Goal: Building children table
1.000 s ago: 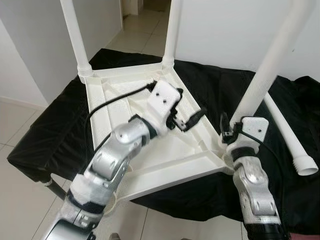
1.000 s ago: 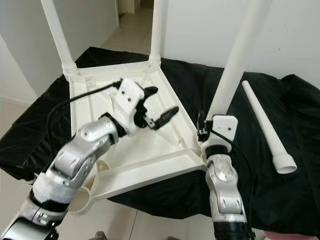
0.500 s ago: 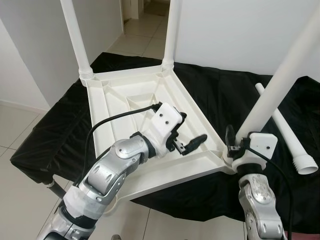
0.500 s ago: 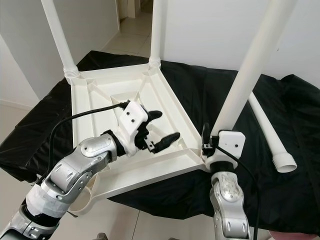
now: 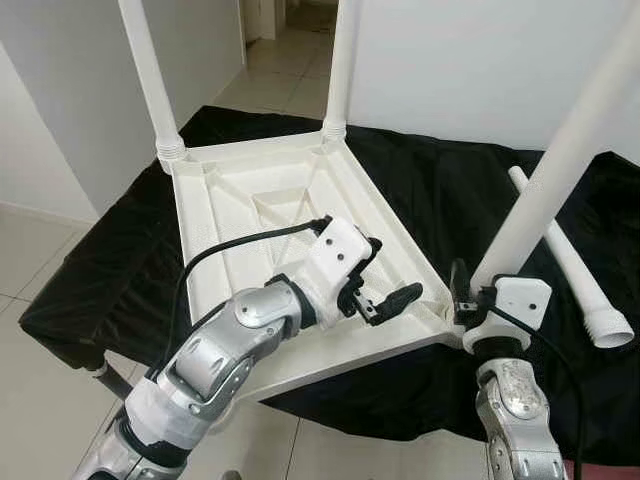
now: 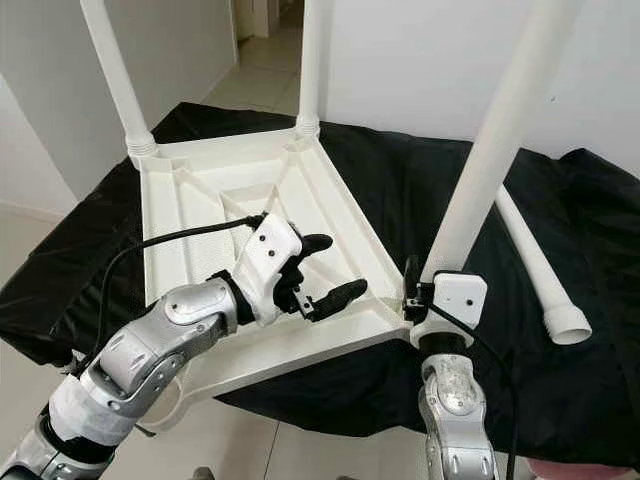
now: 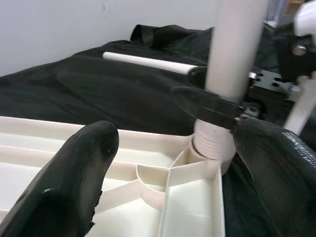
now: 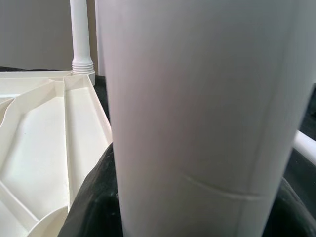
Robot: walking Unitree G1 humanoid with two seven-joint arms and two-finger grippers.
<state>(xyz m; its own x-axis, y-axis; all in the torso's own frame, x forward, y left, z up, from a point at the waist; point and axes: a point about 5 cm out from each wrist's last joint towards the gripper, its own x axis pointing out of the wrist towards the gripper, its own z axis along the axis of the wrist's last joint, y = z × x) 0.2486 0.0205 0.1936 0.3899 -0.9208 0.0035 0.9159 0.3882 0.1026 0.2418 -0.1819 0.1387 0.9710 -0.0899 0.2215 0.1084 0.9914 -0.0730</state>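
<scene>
Black cloth [image 5: 470, 190] covers a low surface in a white-walled room with pale floor tiles [image 5: 30, 280], and on it lies the white plastic children's table top [image 5: 250, 210], turned upside down so its ribbed underside faces up. Two white legs stand upright in its far corners, the far left leg [image 5: 145, 75] and the far right leg [image 5: 343, 65], each seated in a ringed socket. A third leg [image 5: 565, 160] rises at a slant from the near right corner of the top, and the right gripper [image 5: 462, 290] is clamped around its lower end just above the socket; in the right wrist view the leg [image 8: 197, 108] sits between the black fingers [image 8: 94, 207], pressed against them. The left gripper [image 5: 385, 285] hovers just above the near right part of the underside, close to that same corner, its two black fingers spread apart and holding nothing; the left wrist view looks between them at the ringed base of the third leg in its socket [image 7: 212, 143]. A fourth, loose leg [image 5: 570, 265] lies flat on the cloth to the right of the table top, apart from it, its wider ringed open end pointing toward the robot
</scene>
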